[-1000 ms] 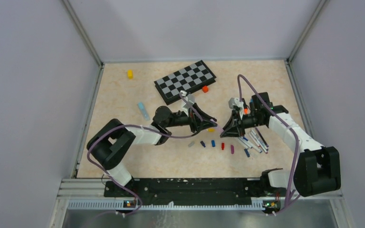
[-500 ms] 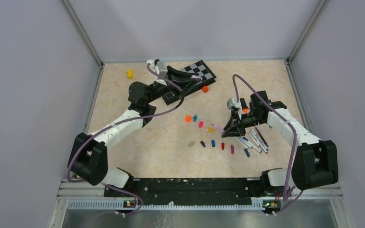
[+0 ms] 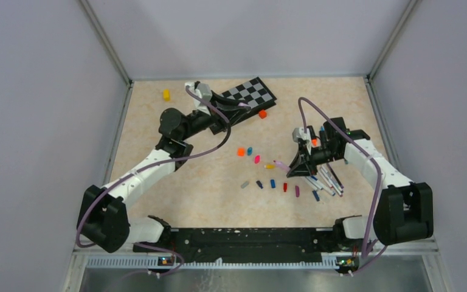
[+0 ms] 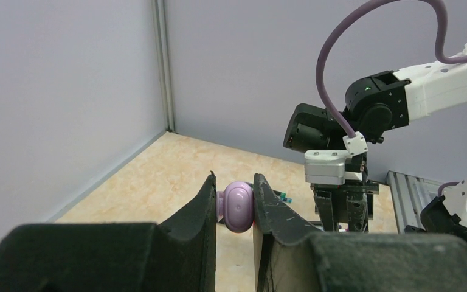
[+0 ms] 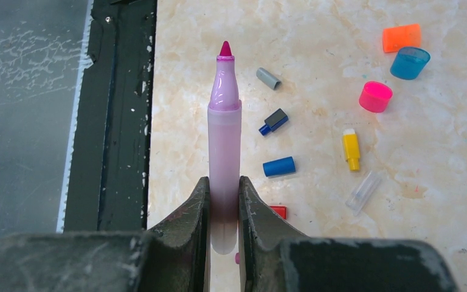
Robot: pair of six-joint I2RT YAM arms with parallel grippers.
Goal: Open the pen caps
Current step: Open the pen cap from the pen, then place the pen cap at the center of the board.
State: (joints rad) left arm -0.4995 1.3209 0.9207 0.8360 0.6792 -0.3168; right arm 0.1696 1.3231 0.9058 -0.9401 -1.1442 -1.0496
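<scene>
— Over by the black-and-grey chessboard (image 3: pixel 252 92) on the left, what's the left gripper (image 4: pixel 234 198) got?
— A small rounded lilac plastic cap (image 4: pixel 238 208), pinched tight.
— And the right gripper (image 5: pixel 224 188)?
— Clamped on the uncapped lilac-barrelled pen (image 5: pixel 224 128), with its pink tip out above loose coloured plastic caps (image 5: pixel 278 166) on the beige table (image 3: pixel 158 140).

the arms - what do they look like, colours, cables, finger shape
The left arm and right arm both have white links joined by bulky black joints, and each carries a looping purple cable. The left gripper and right gripper are matte black with wedge-shaped fingers. A small green light shows on a black joint of the right arm.
</scene>
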